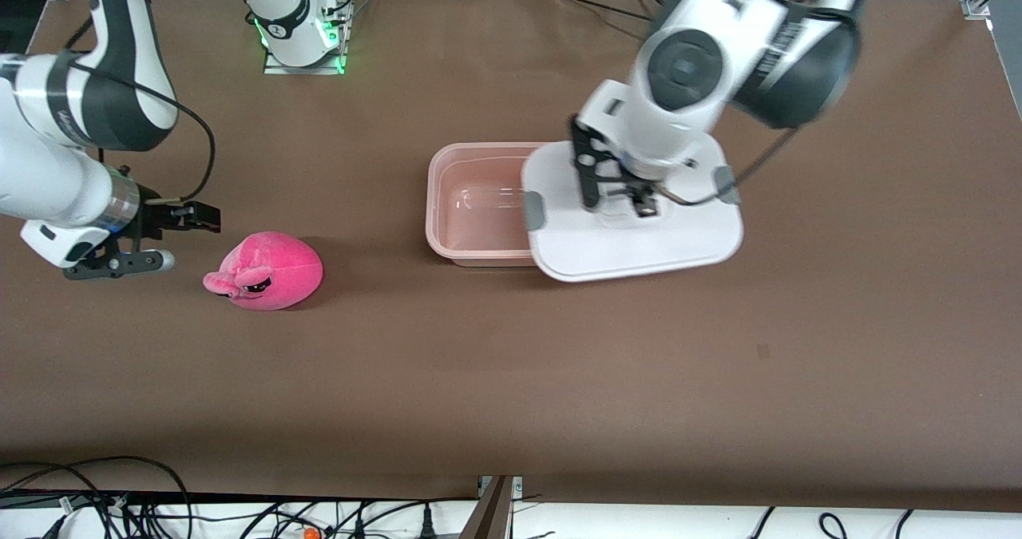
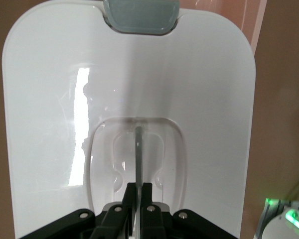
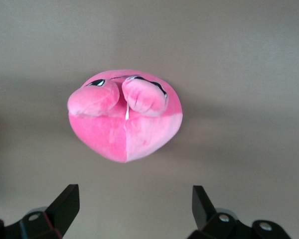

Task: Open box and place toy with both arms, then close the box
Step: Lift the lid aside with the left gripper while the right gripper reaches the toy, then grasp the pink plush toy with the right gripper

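Held the left hand (image 1: 631, 200) pinched shut on the clear handle (image 2: 137, 149) recessed in the middle of the white lid (image 1: 639, 243), as confirmed in the left wrist view, where the hand (image 2: 137, 199) clamped the handle's thin upright fin. Carried the lid (image 2: 189, 74) off-square over the pinkish tub (image 1: 435, 204) near the centre of the front view, shifted toward the left arm's end of the table (image 1: 559, 379), covering only that end of the tub and leaving the rest bare and empty. Showed both grey clips (image 1: 533, 212) on the lid's short edges.

Kept the right hand (image 1: 172, 238) spread wide and empty at mid-height of the front view, just beside the toy (image 1: 267, 271) but apart from it. Framed the toy (image 3: 124, 117) beyond the hand's (image 3: 133, 199) open fingers in the right wrist view.

Step in hand, as judged: opening the box. Next, probably: setting the lid clear of the tub, then closing the right hand around the plush without crushing it.
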Robot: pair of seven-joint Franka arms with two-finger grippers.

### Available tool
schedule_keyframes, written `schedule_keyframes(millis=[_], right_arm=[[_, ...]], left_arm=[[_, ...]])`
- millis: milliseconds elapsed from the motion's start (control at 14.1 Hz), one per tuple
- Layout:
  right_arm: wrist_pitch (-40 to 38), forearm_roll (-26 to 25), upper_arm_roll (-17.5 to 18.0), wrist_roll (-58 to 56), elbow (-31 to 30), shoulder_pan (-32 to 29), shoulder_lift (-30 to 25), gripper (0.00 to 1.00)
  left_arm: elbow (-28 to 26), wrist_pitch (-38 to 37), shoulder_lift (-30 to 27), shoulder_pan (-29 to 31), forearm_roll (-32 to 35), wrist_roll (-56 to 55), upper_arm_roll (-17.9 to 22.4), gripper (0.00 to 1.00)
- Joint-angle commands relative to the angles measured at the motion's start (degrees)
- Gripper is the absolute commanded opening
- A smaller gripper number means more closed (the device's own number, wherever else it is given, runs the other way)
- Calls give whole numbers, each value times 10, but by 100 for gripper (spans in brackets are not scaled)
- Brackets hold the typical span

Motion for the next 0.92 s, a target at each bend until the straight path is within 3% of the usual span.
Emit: schedule_keyframes(millis=[0, 354, 709, 851], right_arm=[[70, 11, 3, -4, -59, -3, -12, 100], [175, 11, 6, -5, -129, -1, 0, 100], [221, 11, 9, -4, -132, 3, 27, 99], [229, 11, 9, -4, -132, 3, 34, 87]], left_arm=[[-4, -21, -10, 96, 6, 119, -9, 0], [9, -40, -13, 242, 7, 254, -9, 0], [7, -44, -12, 292, 62, 348, -6, 0], [5, -41, -6, 297, 77, 348, -7, 0]])
